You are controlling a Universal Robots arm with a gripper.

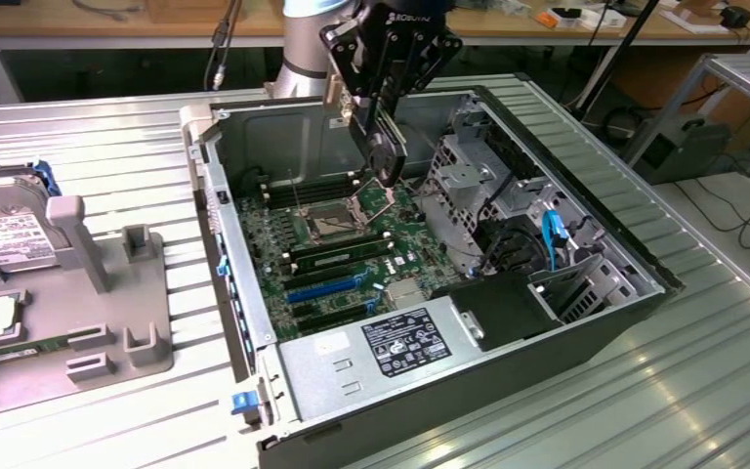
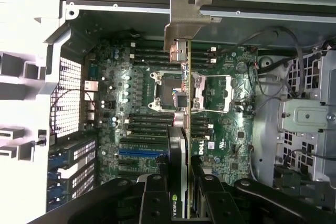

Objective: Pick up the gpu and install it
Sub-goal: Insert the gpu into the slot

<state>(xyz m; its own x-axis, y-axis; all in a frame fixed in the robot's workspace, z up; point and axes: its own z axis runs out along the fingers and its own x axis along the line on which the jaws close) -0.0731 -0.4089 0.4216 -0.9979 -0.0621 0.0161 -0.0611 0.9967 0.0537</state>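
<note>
Black-faced with a green edge, the gpu (image 1: 386, 161) hangs in the upper middle of the exterior view, inside the open top of the computer case (image 1: 206, 195) and clear of the motherboard (image 1: 349, 256) beneath it. It is gripped by one end, and its length lies roughly level above the board, with the silver bracket (image 2: 185, 22) at the far, upper-left end. The wrist view shows the card edge-on as a thin line between the two black fingers, which are clamped on its flat faces. That grip looks chosen to keep the board from swinging while leaving its long edges free. The card sits over the CPU socket (image 1: 329, 223), not over the blue slot (image 1: 325, 286) nearer the frame's middle, and its length appears to run across the slots rather than along them. I judge it to be carried but not yet lined up for seating. The gripper (image 1: 378, 122) points almost straight down from the arm (image 1: 310, 39), which enters at the top of the frame behind the case. The power supply (image 1: 395, 342) lies lower in the case, well away from the card. At the exterior view's left, on the ribbed metal table (image 1: 102, 147), a grey fixture (image 1: 102, 283) carries a hard drive (image 1: 11, 239).
</note>
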